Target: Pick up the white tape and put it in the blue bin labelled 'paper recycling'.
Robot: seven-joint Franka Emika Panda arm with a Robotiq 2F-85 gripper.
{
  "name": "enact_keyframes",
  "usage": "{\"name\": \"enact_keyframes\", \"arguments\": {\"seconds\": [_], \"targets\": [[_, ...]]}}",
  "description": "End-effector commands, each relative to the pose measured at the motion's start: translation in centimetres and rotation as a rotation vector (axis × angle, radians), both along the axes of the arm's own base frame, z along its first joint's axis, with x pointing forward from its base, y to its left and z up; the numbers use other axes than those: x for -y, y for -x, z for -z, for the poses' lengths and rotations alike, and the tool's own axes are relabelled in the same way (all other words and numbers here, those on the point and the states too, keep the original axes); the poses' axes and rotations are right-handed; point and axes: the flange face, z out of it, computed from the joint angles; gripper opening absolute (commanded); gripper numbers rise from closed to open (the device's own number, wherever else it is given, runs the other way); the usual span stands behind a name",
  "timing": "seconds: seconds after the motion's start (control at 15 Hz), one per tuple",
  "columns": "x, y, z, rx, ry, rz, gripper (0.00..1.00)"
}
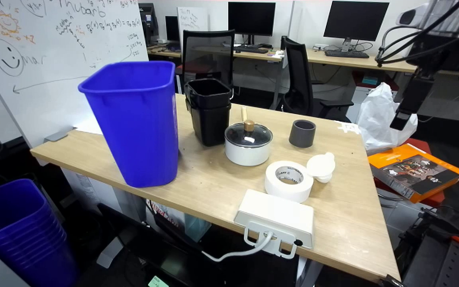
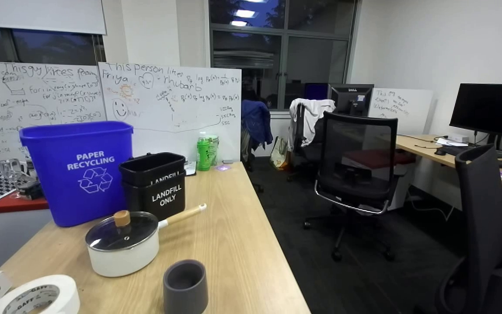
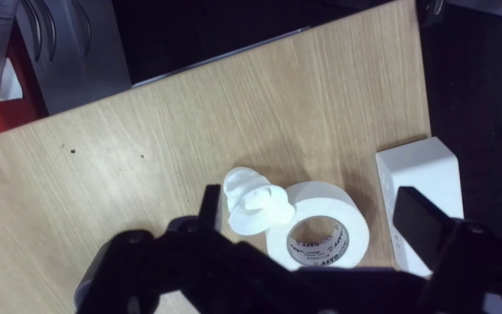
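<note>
The white tape (image 1: 287, 194) lies flat on the table, a ring with printing inside its hole. It also shows in an exterior view (image 2: 69, 293), partly cut off, and in the wrist view (image 3: 357, 237). The blue bin (image 1: 144, 135) stands upright on the table, labelled "paper recycling" in an exterior view (image 2: 59, 174); it is out of the wrist view. My gripper (image 3: 312, 211) is open and empty, its fingers spread wide on either side of the tape in the wrist view. In an exterior view the gripper (image 1: 401, 119) hangs above the table's right side, apart from the tape.
A crumpled white piece (image 3: 255, 213) touches or overlaps the tape's edge. A white box (image 1: 277, 215) stands beside the tape. A lidded pot (image 1: 249, 153), a grey cup (image 1: 302, 135) and stacked black bins (image 1: 212, 123) share the table. More blue bins (image 1: 18, 235) stand stacked below.
</note>
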Motion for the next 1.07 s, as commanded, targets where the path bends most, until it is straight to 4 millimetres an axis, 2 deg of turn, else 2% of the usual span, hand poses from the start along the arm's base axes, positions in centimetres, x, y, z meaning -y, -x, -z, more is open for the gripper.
{"name": "enact_keyframes", "arguments": {"seconds": [0.0, 0.13, 0.6, 1.0], "targets": [[-0.1, -0.6, 0.5, 0.013, 0.001, -0.002, 1.00], [-0.3, -1.2, 1.4, 0.018, 0.002, -0.006, 1.00], [-0.3, -1.3, 1.3, 0.021, 0.002, -0.006, 1.00], [-2.4, -2.6, 2.9, 0.050, -0.013, -0.037, 1.00]]}}
